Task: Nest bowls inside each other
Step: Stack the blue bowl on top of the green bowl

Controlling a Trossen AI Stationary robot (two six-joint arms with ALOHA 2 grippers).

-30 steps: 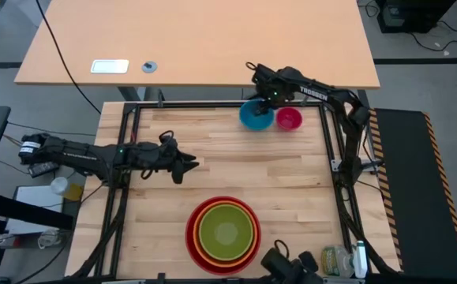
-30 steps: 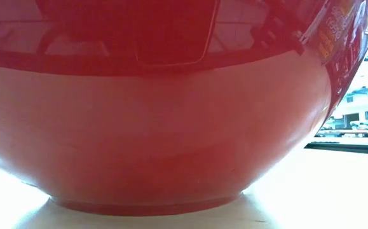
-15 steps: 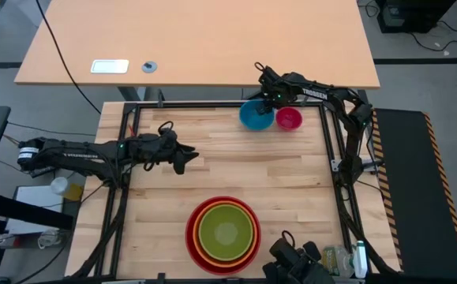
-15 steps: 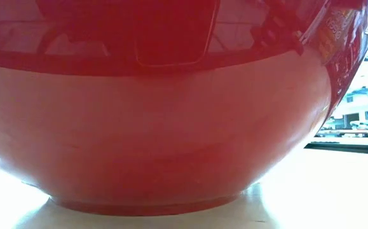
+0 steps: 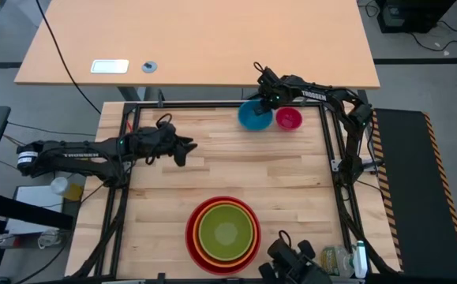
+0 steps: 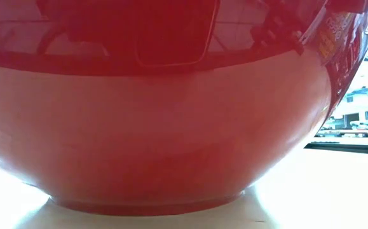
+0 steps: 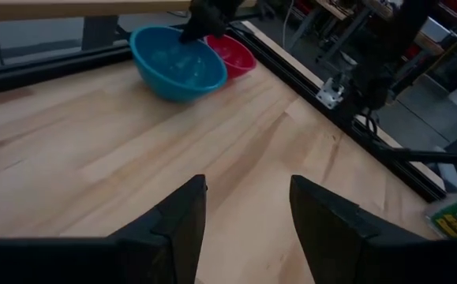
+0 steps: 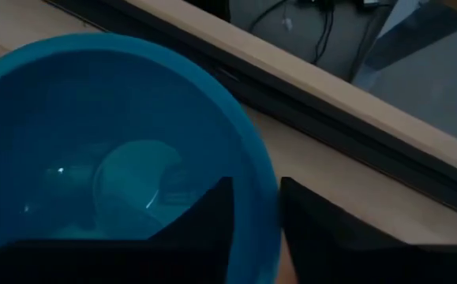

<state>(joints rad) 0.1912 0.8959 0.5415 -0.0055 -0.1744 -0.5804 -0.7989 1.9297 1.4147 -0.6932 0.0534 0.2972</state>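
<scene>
The blue bowl (image 5: 253, 117) (image 7: 177, 63) stands on its base at the table's far edge, beside the pink bowl (image 5: 289, 119). My right gripper (image 5: 267, 100) (image 8: 256, 189) is at the blue bowl's far right rim, closing on it. At the near edge the lime green bowl (image 5: 226, 230) sits in the orange bowl (image 5: 195, 237), which sits in the red bowl (image 5: 188, 237) (image 6: 158, 127). My left gripper (image 5: 189, 147) (image 7: 246, 185) hovers open and holds nothing, over the table's left middle. My right gripper is closing on the blue bowl's rim (image 8: 261, 162) on the side toward the pink bowl. One finger (image 8: 212, 217) is inside the bowl and the other (image 8: 315, 225) outside. The fingers come steeply from above. The bowl's base is on the table.
A black frame rail (image 5: 212, 104) runs round the tabletop close behind the two far bowls. In the low view the red bowl hides nearly everything. Bare wood (image 5: 252, 170) lies between the far bowls and the stack.
My left gripper has swung toward the table's far edge, staying open above the wood. My right gripper has sunk a little onto the blue bowl's rim. The bowls stand where they did.
</scene>
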